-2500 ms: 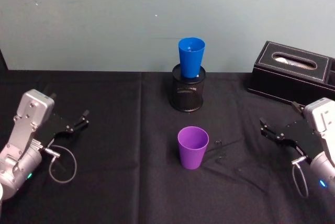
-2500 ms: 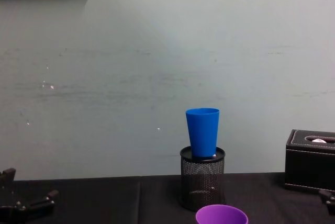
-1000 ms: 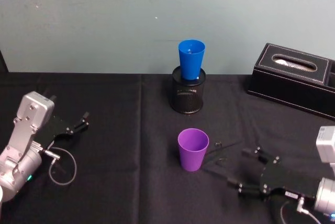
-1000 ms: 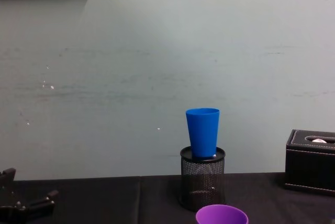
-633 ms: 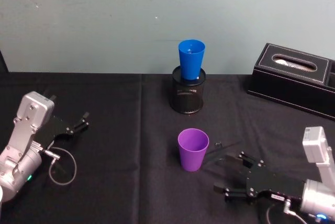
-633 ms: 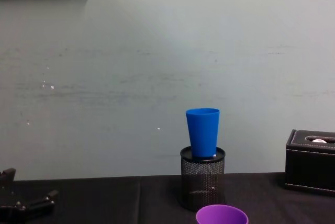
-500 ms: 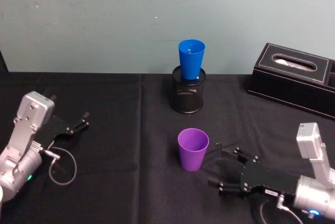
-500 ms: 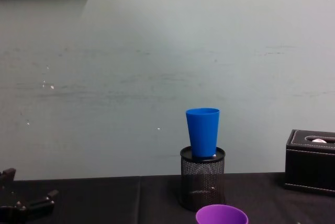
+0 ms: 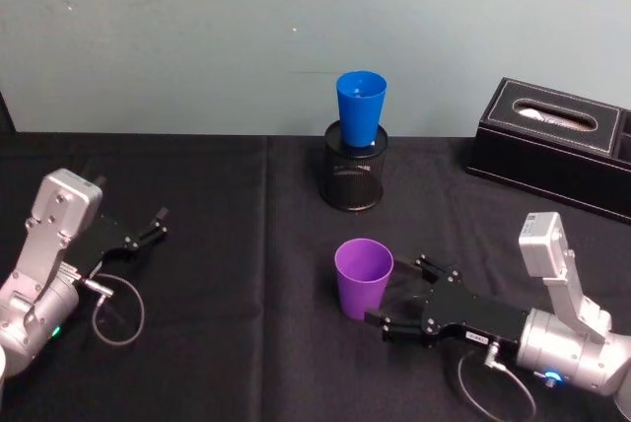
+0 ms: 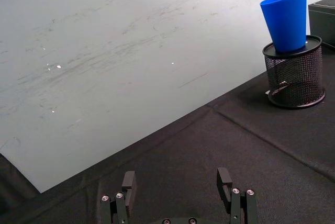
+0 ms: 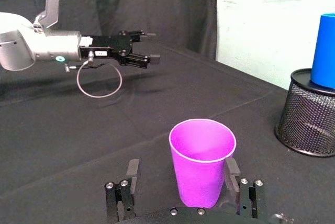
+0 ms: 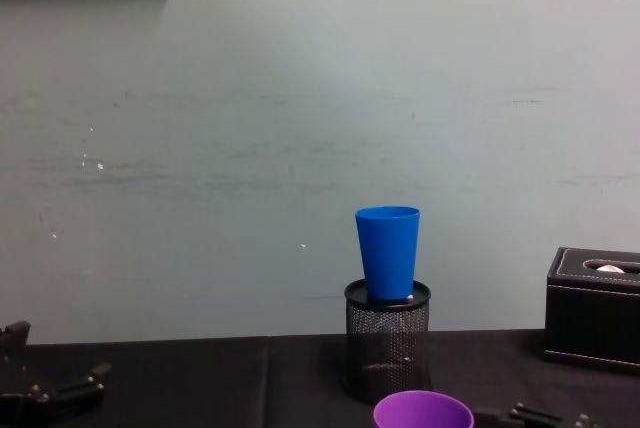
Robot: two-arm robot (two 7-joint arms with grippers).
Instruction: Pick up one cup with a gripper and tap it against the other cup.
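One black-clothed desk (image 9: pixel 227 343) carries one tissue box (image 9: pixel 552 146) at its rear right corner. Two grippers: the left gripper (image 9: pixel 158 225) sits near the left edge, fingers spread; the right gripper (image 9: pixel 402 294) is spread open around the upright purple cup (image 9: pixel 363 279) at desk centre. One mesh pen holder (image 9: pixel 352 180) at rear centre supports the blue cup (image 9: pixel 360 106). Two cups total.

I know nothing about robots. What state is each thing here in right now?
Purple cup: standing upright, mouth up.
Blue cup: upright, sitting on the mesh holder.
Right gripper: open, around the purple cup.
Left gripper: open, idle at the left.
Tissue box: tissue showing at its slot.
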